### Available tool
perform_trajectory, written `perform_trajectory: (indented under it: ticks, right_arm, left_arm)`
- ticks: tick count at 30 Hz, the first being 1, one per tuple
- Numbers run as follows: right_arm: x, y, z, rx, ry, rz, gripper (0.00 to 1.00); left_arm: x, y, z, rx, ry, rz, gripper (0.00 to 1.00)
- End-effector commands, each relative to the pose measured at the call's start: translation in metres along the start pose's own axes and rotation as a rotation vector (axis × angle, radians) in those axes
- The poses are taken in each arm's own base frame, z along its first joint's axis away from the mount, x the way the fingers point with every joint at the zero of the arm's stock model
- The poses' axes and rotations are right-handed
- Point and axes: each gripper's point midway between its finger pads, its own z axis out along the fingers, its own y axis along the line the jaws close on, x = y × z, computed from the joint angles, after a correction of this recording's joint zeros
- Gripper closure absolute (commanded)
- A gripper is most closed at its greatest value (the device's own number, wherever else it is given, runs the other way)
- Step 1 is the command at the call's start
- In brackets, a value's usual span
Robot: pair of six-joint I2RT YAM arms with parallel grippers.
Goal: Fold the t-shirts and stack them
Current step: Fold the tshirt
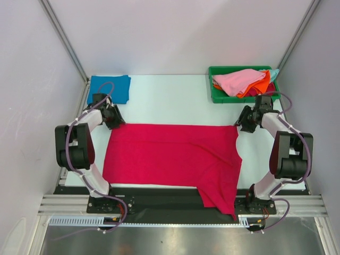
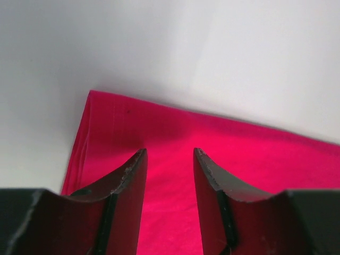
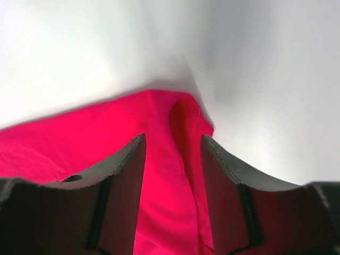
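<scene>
Starting at the far left, a folded blue t-shirt (image 1: 109,88) lies on the back corner of the table (image 1: 170,101). Just in front of it the left gripper (image 2: 169,154) sits low over the far left corner of the crimson t-shirt (image 1: 170,154), jaws parted to a middling gap with nothing pinched and the cloth flat beneath them. That shirt is spread across the middle of the table, its near right part trailing past the front edge. The right gripper (image 3: 172,139) hovers at the far right corner, also parted and empty, above a small raised fold. Behind it the green bin (image 1: 217,96) holds a pink t-shirt (image 1: 239,81), an orange t-shirt (image 1: 260,85) and a light blue t-shirt (image 1: 274,73). The step in hand looks like the crimson shirt's next fold. Next, both grippers need to close on those far corners and carry them evenly toward the near edge.
</scene>
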Motion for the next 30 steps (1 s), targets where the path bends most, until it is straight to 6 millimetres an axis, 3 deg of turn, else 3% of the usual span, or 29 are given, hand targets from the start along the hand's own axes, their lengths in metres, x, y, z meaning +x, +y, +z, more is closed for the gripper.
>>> perform_trajectory:
  ticks: [1, 7, 12, 19, 24, 30]
  right_arm:
    - [-0.022, 0.010, 0.001, -0.041, -0.055, -0.041, 0.49]
    - [-0.015, 0.009, 0.009, -0.051, -0.037, -0.044, 0.53]
    - [-0.012, 0.006, 0.019, -0.050, -0.013, -0.023, 0.64]
    - [-0.016, 0.001, 0.033, -0.031, -0.004, -0.019, 0.65]
    - [-0.028, -0.015, 0.038, 0.028, -0.025, -0.007, 0.88]
    - [-0.028, -0.024, 0.048, 0.074, 0.004, -0.010, 0.90]
  left_arm:
    - [-0.024, -0.008, 0.006, 0.021, -0.045, 0.005, 0.55]
    - [-0.020, 0.012, 0.021, -0.045, -0.007, 0.010, 0.56]
    - [-0.018, 0.020, 0.027, -0.069, 0.008, 0.021, 0.56]
    - [-0.017, 0.023, 0.031, -0.081, 0.020, 0.029, 0.55]
    - [-0.012, 0.032, 0.036, -0.114, 0.039, 0.044, 0.55]
    - [-0.008, 0.049, 0.038, -0.184, 0.044, 0.058, 0.57]
